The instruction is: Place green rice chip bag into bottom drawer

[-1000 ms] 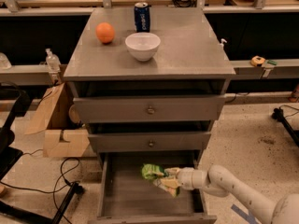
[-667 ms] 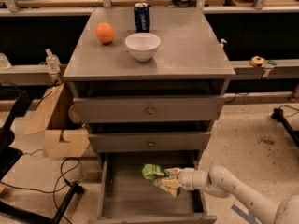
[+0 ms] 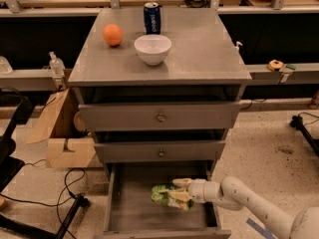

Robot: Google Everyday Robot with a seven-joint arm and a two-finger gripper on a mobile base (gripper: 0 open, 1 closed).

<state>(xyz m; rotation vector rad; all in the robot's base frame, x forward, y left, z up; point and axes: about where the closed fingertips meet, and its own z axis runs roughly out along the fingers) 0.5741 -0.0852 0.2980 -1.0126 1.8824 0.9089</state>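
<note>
The green rice chip bag (image 3: 165, 195), a small wrinkly light-green packet, is inside the open bottom drawer (image 3: 129, 208), toward its right side. My gripper (image 3: 181, 193) reaches in from the lower right on a white arm and sits at the bag's right end, with its pale fingers (image 3: 182, 183) spread open. The bag rests on the drawer floor.
On the grey cabinet top (image 3: 209, 49) stand an orange (image 3: 113, 34), a white bowl (image 3: 153, 49) and a blue can (image 3: 152, 17). The two upper drawers (image 3: 160, 116) are closed. A cardboard box (image 3: 65, 138) and cables lie on the floor at the left.
</note>
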